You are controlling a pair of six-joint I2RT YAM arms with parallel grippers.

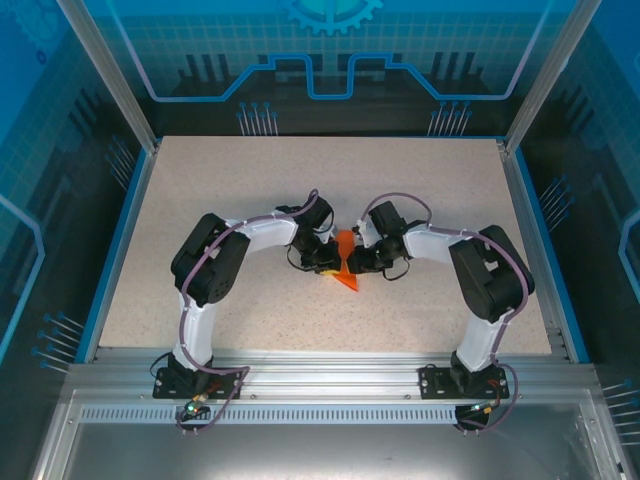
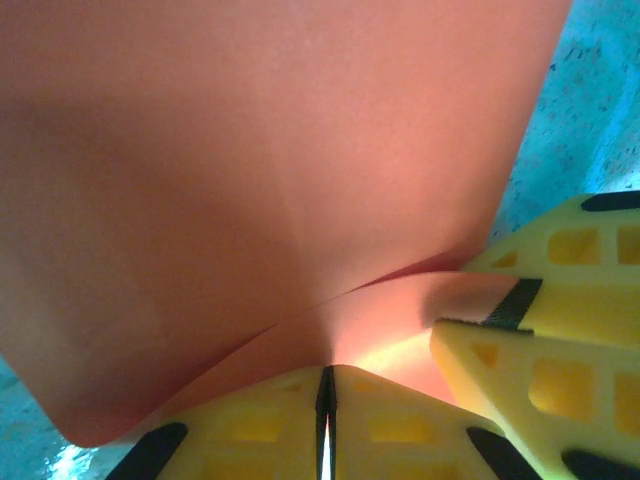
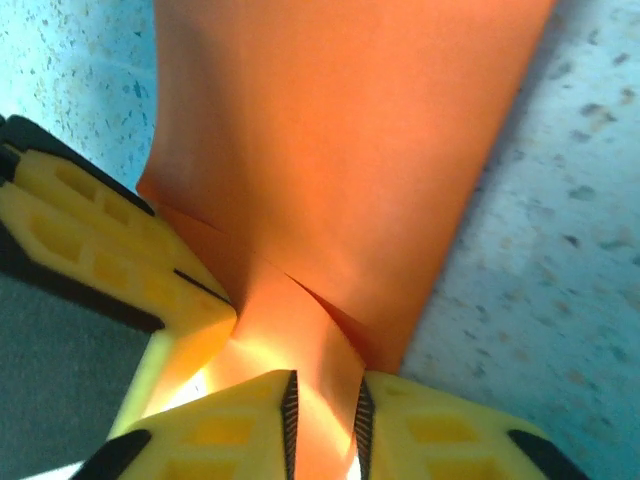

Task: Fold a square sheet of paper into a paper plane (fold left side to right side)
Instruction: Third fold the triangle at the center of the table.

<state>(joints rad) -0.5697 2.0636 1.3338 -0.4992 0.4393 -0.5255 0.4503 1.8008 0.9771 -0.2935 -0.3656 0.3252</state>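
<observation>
Paper (image 1: 346, 266) is mid-table (image 1: 250, 180), btwn both grippers. L gripper (image 2: 325, 385): jaws pressed together, pinching paper. R gripper (image 3: 325, 400): jaws a bit apart w/ paper running btwn; can't tell if it grips. For a clean fold, hold the L pinch firm and line edges up before creasing. Wrist views show the pinch pts and the bend in the sheet; top view gives arm layout.
</observation>
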